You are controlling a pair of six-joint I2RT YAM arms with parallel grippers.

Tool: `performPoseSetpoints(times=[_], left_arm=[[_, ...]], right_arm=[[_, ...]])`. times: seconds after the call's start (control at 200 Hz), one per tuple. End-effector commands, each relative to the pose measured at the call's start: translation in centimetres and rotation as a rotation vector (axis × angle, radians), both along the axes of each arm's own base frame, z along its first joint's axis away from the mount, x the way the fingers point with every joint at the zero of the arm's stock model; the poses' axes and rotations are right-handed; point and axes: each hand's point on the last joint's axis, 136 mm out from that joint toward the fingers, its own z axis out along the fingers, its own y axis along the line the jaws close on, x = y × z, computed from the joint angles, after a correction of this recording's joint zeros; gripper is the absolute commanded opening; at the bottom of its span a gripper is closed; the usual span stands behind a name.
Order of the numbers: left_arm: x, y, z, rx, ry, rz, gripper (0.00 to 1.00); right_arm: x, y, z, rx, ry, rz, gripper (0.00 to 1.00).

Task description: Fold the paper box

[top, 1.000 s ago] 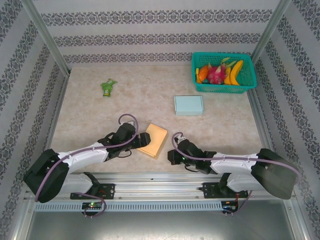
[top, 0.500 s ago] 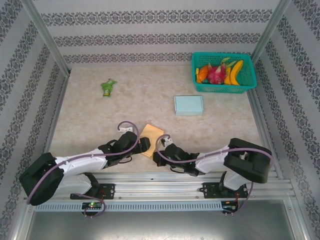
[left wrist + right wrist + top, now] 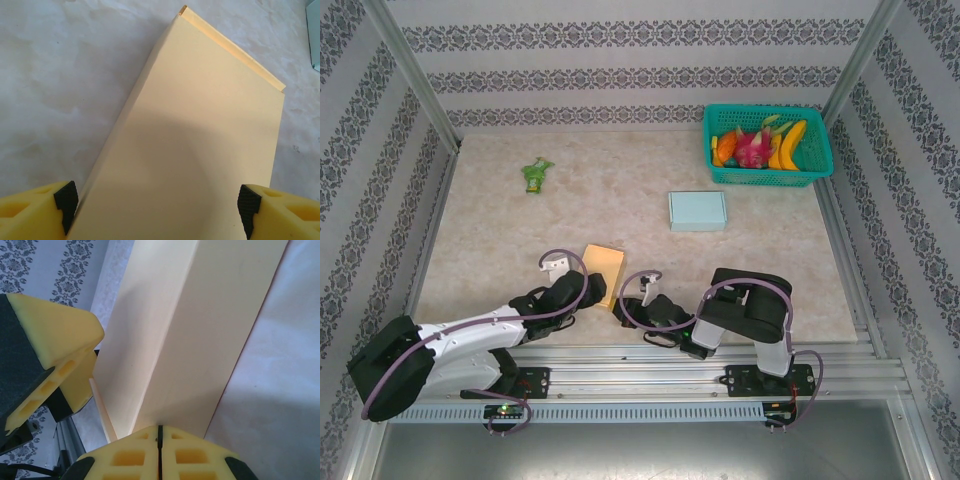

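Grippers flank the paper box (image 3: pixel 602 273) near the counter's (image 3: pixel 500 230) front edge

Your left gripper (image 3: pixel 157 202) straddles the pale-yellow box with jaws wide apart; your right gripper (image 3: pixel 159 432), fingers pressed together, sits at its near end. Watch for the thin card buckling or skidding off the edge if either pushes unevenly. Smooth, folded up, one narrow flap showing at the far end.

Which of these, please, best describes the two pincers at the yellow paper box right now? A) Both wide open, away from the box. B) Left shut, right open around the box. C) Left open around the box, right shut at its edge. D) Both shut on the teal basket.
C: the left pincer has its pads spread at either side of the yellow paper box, while the right pincer has its fingers pressed together at the box's edge.
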Motion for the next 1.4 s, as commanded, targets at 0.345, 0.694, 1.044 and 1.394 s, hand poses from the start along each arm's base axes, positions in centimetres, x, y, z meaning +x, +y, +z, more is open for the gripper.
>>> performPoseSetpoints(times=[0.345, 0.694, 1.044, 1.394], left_arm=[[0.6, -0.7, 3.1, -0.113, 0.017, -0.024, 0.85], [-0.2, 0.2, 0.5, -0.072, 0.08, -0.031, 0.86], [0.4, -5.2, 1.1, -0.213, 0.094, -0.174, 0.84], [0.4, -9.1, 0.6, -0.245, 0.132, -0.232, 0.84]], right_arm=[[-0.4, -5.1, -3.3, -0.153, 0.075, -0.05, 0.08], [-0.9, -4.6, -4.5, -0.218, 0.111, -0.007, 0.08], [-0.3, -2.0, -3.2, -0.186, 0.106, 0.029, 0.09], [0.6, -0.9, 1.2, -0.138, 0.001, 0.031, 0.09]])
